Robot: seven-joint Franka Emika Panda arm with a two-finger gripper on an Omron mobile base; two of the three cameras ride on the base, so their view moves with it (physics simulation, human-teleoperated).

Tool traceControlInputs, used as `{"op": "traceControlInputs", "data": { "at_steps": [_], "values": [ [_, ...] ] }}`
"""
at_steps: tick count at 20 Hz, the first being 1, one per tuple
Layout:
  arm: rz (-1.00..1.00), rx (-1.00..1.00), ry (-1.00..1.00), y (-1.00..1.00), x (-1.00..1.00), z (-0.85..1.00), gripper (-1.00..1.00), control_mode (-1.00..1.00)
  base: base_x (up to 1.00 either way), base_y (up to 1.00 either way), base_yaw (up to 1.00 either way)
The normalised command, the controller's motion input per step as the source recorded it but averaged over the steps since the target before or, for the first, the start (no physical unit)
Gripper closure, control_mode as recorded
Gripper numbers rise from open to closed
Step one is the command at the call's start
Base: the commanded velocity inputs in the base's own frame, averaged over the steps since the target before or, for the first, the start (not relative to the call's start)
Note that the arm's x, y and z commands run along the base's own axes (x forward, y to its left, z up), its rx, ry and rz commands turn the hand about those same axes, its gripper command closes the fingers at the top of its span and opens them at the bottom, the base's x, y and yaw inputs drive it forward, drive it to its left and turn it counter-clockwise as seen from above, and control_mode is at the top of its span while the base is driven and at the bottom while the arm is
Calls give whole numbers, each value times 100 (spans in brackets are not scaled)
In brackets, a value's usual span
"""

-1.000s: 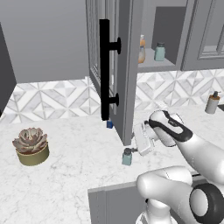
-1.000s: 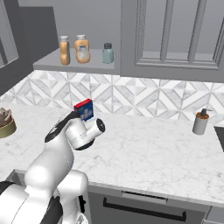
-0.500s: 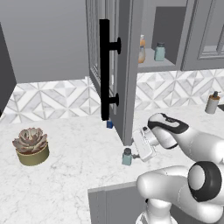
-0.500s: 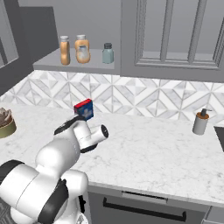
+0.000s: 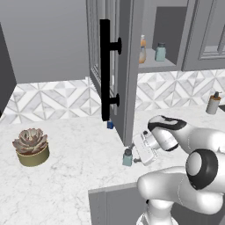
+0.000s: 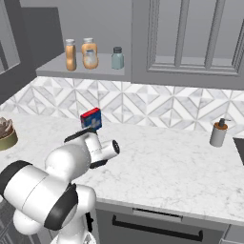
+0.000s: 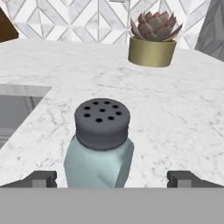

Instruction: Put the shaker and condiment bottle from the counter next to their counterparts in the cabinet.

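Shaker (image 7: 99, 146), pale teal, translucent, perforated dark grey cap, upright between spread-open end effector (image 7: 112, 178) fingertips.

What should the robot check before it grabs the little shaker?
1. Gripper open wide: ok, one fingertip stands on each side of the shaker.
2. Shaker upright on the counter: ok, cap on top.
3. Shaker centred between the fingertips: not quite, it sits a little nearer one of them.
4. Fingertips free of the shaker: ok, gaps on both sides.
5. Cabinet door open: ok, it swings out over the counter.
6. Room on the shelf beside the other shaker: cannot tell.
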Motion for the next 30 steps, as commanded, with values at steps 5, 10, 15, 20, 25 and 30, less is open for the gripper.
{"op": "traceControlInputs", "data": {
  "at_steps": [5,10,15,20,25,30],
  "values": [
    [0,0,0,0,-1,-3,-100,-100,0,0,0],
    [0,0,0,20,0,0,-100,-100,0,0,0],
    [0,0,0,28,0,0,-100,-100,0,0,0],
    [0,0,0,17,0,0,100,-100,0,0,0],
    [0,0,0,6,0,-2,100,-100,0,0,0],
    [0,-1,0,2,-1,26,100,-100,0,0,0]
  ]
}}
